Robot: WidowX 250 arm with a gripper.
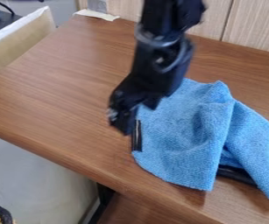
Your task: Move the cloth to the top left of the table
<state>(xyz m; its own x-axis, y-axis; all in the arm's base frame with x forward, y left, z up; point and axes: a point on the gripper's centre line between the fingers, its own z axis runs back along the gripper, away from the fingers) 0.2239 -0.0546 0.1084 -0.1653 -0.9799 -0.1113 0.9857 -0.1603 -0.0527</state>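
"Surface?"

"Brown wooden table (54, 87), against a pale panelled wall (253, 26)."

"Gripper (123, 123)?"

"Low, at the left border of the blue cloth (186, 131). Grip unconfirmed: cannot tell whether it is open or closed."

"Reason for that position?"

"Presumably to take the side nearest the goal and draw the cloth after it."

"Adjacent items?"

"Narrow black strip (137, 136) along the cloth's left border, nature undetermined. Dark object (235, 173) partly under its lower right; possible snag."

"Cloth location?"

"Right of centre, crumpled, lower folds near the front edge. Not at target."

"Route?"

"Up and left across wood. Stop short of the left edge and the white scrap (97, 15) at the far corner."
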